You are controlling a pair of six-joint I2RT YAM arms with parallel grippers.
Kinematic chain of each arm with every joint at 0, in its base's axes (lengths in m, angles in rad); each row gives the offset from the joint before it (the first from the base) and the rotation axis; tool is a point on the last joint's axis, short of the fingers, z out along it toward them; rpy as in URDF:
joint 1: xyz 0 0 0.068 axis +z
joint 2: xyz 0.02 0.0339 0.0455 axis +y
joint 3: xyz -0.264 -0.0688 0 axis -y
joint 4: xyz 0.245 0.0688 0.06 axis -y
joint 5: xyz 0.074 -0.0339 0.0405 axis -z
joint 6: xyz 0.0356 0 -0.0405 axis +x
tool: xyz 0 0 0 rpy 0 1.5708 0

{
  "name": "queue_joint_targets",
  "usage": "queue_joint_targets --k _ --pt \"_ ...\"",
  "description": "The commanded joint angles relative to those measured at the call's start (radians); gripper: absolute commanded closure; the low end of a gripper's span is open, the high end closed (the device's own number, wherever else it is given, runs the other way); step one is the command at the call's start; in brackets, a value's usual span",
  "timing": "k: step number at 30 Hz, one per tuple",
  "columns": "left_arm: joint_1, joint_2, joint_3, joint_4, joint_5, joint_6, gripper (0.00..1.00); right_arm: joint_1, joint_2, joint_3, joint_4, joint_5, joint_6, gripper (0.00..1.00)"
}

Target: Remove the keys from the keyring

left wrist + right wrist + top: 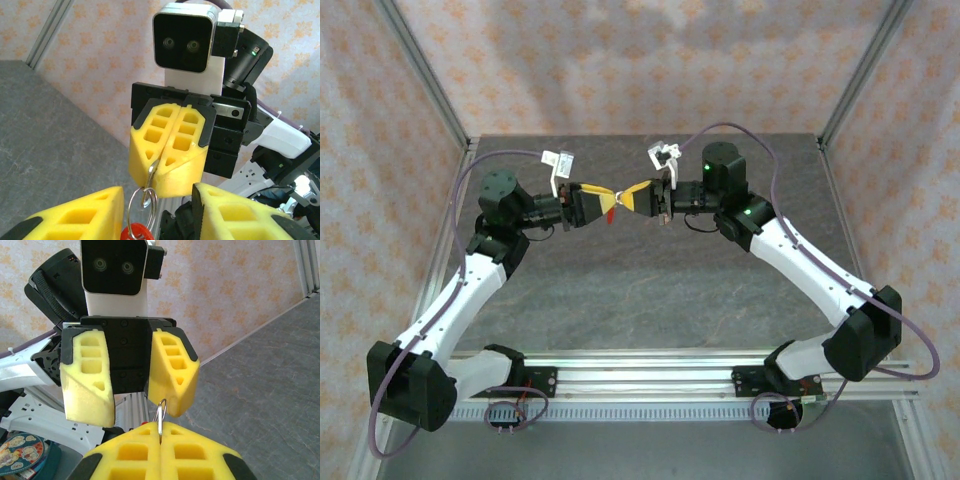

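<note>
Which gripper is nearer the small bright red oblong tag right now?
Left. The small bright red oblong tag sits between the left gripper's open yellow fingers; the right gripper is farther off, shut on the thin silver metal ring that the tag hangs from.

Bright, even overhead light; soft shadows on table (650, 290); left pincer (157, 212) slightly blurred up close.

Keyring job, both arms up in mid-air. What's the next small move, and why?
Probably close the left hand on the red tag. The right hand is shut on the ring, and the tag hangs below it inside the open left hand, so nothing grips the tag yet. Both need holding before anything can be worked apart.
</note>
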Motion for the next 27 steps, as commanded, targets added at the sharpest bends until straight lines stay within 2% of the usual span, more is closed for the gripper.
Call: queue_joint_targets --k 1,9,10,14,21,27 --pt "-0.008 0.002 0.034 -0.029 0.022 0.038 0.64 -0.005 0.003 0.041 0.012 -0.024 -0.021 1.00" --pt "-0.008 0.003 0.032 -0.013 0.016 0.028 0.85 -0.005 0.000 0.038 0.010 -0.022 -0.024 1.00" --pt "-0.009 0.002 0.030 -0.002 0.013 0.022 0.86 -0.005 -0.001 0.037 0.013 -0.021 -0.025 1.00" --pt "-0.009 0.003 -0.002 0.099 -0.004 -0.048 0.99 -0.005 -0.010 0.019 0.039 -0.009 -0.023 1.00" --pt "-0.003 0.004 -0.054 0.266 -0.070 -0.162 1.00 0.004 -0.057 -0.067 0.170 0.045 0.010 1.00" --pt "-0.002 0.005 -0.077 0.353 -0.111 -0.217 1.00 0.054 -0.090 -0.132 0.221 0.113 -0.018 1.00"
